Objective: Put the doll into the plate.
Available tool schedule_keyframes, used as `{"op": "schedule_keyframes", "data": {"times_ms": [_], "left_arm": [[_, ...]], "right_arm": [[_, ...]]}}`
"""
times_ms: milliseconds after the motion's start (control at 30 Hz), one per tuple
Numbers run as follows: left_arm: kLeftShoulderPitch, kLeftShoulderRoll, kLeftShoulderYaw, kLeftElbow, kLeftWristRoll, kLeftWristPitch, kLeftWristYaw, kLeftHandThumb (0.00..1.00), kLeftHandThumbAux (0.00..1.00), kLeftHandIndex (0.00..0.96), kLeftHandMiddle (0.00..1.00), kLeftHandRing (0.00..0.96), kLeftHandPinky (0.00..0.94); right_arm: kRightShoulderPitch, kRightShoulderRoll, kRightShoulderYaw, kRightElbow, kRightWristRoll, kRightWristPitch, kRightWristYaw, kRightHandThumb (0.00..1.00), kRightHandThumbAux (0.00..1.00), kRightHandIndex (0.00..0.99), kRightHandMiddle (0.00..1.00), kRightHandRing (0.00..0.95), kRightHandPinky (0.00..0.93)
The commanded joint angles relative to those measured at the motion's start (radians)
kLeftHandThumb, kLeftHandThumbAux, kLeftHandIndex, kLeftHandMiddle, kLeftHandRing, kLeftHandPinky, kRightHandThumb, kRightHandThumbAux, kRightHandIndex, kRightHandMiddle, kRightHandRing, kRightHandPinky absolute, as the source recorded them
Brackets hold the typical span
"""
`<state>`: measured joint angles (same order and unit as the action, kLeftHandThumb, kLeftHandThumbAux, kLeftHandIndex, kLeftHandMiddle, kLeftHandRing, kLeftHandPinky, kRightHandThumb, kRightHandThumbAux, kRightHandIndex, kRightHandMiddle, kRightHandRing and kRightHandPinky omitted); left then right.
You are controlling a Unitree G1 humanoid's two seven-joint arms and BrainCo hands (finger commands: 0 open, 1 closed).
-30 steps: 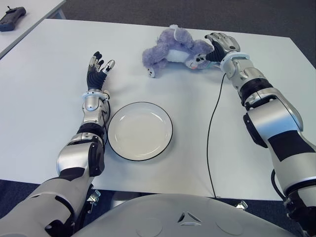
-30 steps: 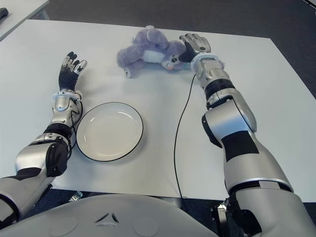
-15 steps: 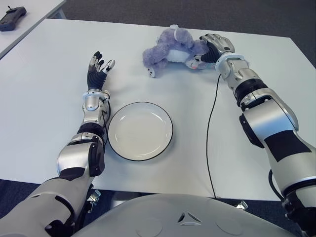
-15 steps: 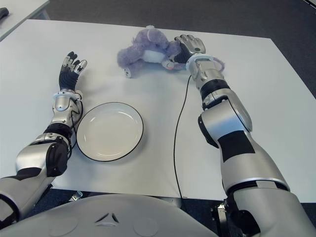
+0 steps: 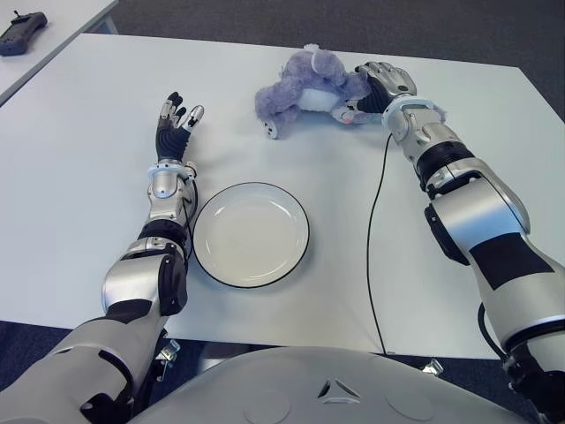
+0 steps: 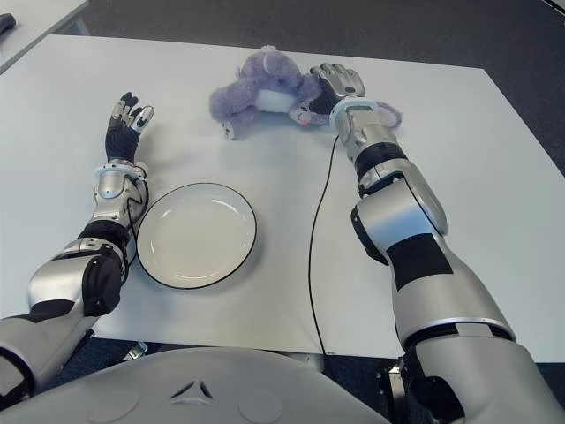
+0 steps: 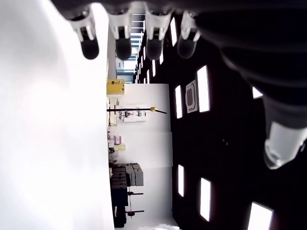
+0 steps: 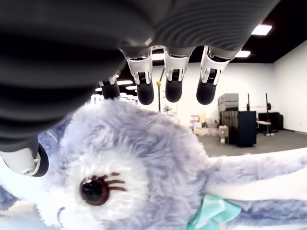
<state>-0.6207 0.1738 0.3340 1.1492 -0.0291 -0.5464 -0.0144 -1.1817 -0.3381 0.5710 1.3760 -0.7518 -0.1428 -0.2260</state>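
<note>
Left eye view: doll, a purple plush, lies on its side at the far middle of the table, well apart from the plate, which sits near the front edge and holds nothing. Right robot hand is stretched out to the doll's head end, palm over it, placed for a grab from above. Left robot hand shows left of the plate and farther back, fingers up and spread, holding nothing, out of the way. A black cable runs along the table from the right wrist toward the front edge. A dark remote-like device lies on a neighbouring table at far left.

Right eye view: same layout; right robot hand touches the doll's head, fingers held straight out above the fur, not visibly closed.

Left wrist view: left fingertips extended and apart, nothing between them, only room background beyond.

Right wrist view: doll face fills the space under the palm, eye and teal bow visible. Fingers stand straight above the head, thumb off to one side, so the hand is apart, not yet clamped. Judgement: grasp step, just before closing; plush should squash easily.
</note>
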Motion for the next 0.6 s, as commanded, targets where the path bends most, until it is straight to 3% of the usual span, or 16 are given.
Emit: {"op": "schedule_keyframes", "data": {"times_ms": [33, 233, 300, 333, 433, 500, 533, 567, 600], "left_arm": [[0.242, -0.111, -0.003, 0.162, -0.014, 0.065, 0.0, 0.0, 0.514, 0.018, 0.059, 0.022, 0.0], [0.246, -0.109, -0.006, 0.161, -0.012, 0.061, -0.002, 0.0, 0.507, 0.016, 0.061, 0.02, 0.0], [0.248, -0.108, -0.007, 0.161, -0.011, 0.06, -0.003, 0.0, 0.502, 0.016, 0.059, 0.018, 0.0], [0.248, -0.108, -0.008, 0.161, -0.011, 0.059, -0.004, 0.0, 0.498, 0.016, 0.056, 0.016, 0.0], [0.251, -0.107, -0.009, 0.161, -0.009, 0.055, -0.005, 0.0, 0.494, 0.016, 0.055, 0.014, 0.0], [0.251, -0.106, -0.01, 0.161, -0.009, 0.052, -0.006, 0.0, 0.491, 0.017, 0.055, 0.014, 0.0], [0.251, -0.107, -0.009, 0.161, -0.01, 0.052, -0.007, 0.0, 0.49, 0.017, 0.055, 0.014, 0.0], [0.252, -0.107, -0.009, 0.161, -0.01, 0.053, -0.008, 0.0, 0.49, 0.018, 0.056, 0.015, 0.0], [0.252, -0.107, -0.008, 0.161, -0.011, 0.053, -0.008, 0.0, 0.489, 0.018, 0.056, 0.015, 0.0]], "right_arm": [[0.041, 0.057, 0.008, 0.017, -0.015, 0.026, -0.009, 0.321, 0.41, 0.0, 0.0, 0.0, 0.069], [0.048, 0.073, -0.006, 0.017, 0.001, 0.019, -0.016, 0.322, 0.407, 0.006, 0.0, 0.01, 0.125], [0.052, 0.077, -0.019, 0.016, 0.014, 0.011, -0.022, 0.331, 0.418, 0.023, 0.0, 0.038, 0.186], [0.055, 0.079, -0.025, 0.015, 0.02, 0.007, -0.026, 0.352, 0.437, 0.049, 0.043, 0.123, 0.291], [0.061, 0.084, -0.05, 0.014, 0.044, -0.005, -0.034, 0.371, 0.45, 0.079, 0.093, 0.184, 0.353], [0.066, 0.088, -0.071, 0.013, 0.063, -0.011, -0.038, 0.423, 0.473, 0.2, 0.237, 0.337, 0.488], [0.068, 0.091, -0.081, 0.012, 0.07, -0.013, -0.042, 0.433, 0.476, 0.222, 0.261, 0.362, 0.512], [0.069, 0.092, -0.087, 0.012, 0.073, -0.013, -0.044, 0.477, 0.495, 0.327, 0.422, 0.502, 0.636], [0.07, 0.094, -0.092, 0.012, 0.075, -0.014, -0.047, 0.485, 0.498, 0.345, 0.449, 0.526, 0.657]]}}
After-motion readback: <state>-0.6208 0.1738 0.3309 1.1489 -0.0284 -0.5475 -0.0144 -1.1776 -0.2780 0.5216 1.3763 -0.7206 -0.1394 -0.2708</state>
